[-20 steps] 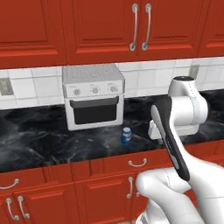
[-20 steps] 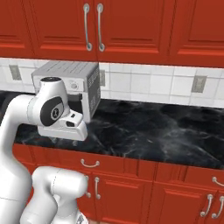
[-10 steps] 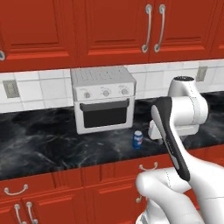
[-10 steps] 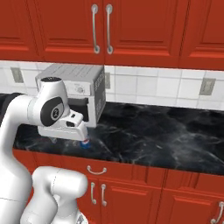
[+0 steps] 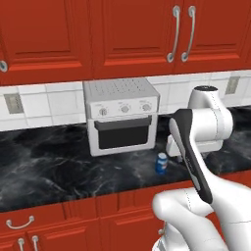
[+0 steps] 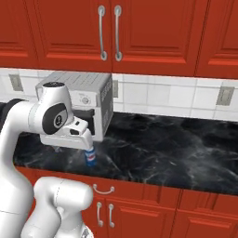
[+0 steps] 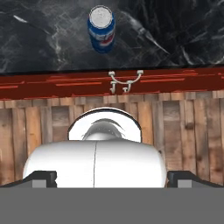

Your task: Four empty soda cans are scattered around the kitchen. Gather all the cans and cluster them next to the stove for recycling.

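Can (image 7: 101, 29): blue, red-white Pepsi-style logo, upright on countertop (image 7: 175, 39) | tool (image 7: 112, 178): fully open, holding nothing

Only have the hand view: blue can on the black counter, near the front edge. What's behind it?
Observer: A white toaster oven stands behind the blue can, against the tiled wall. The can sits just off the oven's front right corner, not touching it.
Operator: Oven door open?
Observer: Shut. It has a dark window, with three knobs in a row above it.
Operator: What's overhead?
Observer: Red upper cabinets with silver handles hang above the oven.
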You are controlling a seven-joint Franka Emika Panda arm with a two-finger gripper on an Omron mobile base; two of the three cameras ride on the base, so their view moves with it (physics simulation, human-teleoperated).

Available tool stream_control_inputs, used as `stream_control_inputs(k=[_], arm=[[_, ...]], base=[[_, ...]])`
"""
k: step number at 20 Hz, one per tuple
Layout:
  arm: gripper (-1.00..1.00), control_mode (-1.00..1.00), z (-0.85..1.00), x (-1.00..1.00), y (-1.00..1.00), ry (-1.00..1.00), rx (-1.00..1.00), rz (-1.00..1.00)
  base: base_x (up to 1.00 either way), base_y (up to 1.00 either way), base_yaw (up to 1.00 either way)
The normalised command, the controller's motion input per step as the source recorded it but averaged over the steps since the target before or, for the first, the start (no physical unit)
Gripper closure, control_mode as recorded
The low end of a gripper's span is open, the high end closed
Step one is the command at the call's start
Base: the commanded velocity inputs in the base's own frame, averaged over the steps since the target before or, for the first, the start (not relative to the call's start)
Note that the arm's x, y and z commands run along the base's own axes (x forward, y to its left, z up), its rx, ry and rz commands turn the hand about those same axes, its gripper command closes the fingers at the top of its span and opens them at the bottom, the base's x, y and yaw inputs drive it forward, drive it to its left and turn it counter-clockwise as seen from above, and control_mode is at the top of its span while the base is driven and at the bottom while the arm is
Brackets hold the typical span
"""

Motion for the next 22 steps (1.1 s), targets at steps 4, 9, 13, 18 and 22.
stream_control_inputs(k=[4, 9, 13, 18, 22], arm=[[-1.0, 1.0, 0.0, 0.0, 0.0, 0.0, 0.0, 0.0], [-1.0, 1.0, 0.0, 0.0, 0.0, 0.0, 0.0, 0.0], [-1.0, 1.0, 0.0, 0.0, 0.0, 0.0, 0.0, 0.0], [-1.0, -1.0, -0.09, 0.25, 0.01, 0.0, 0.02, 0.0], [-1.0, -1.0, -0.14, 0.31, 0.0, 0.0, 0.03, 0.0]], base=[[0.45, 0.0, 0.0], [0.39, 0.01, 0.0], [0.26, 0.01, 0.0], [0.05, 0.0, 0.0], [0.0, 0.0, 0.0]])
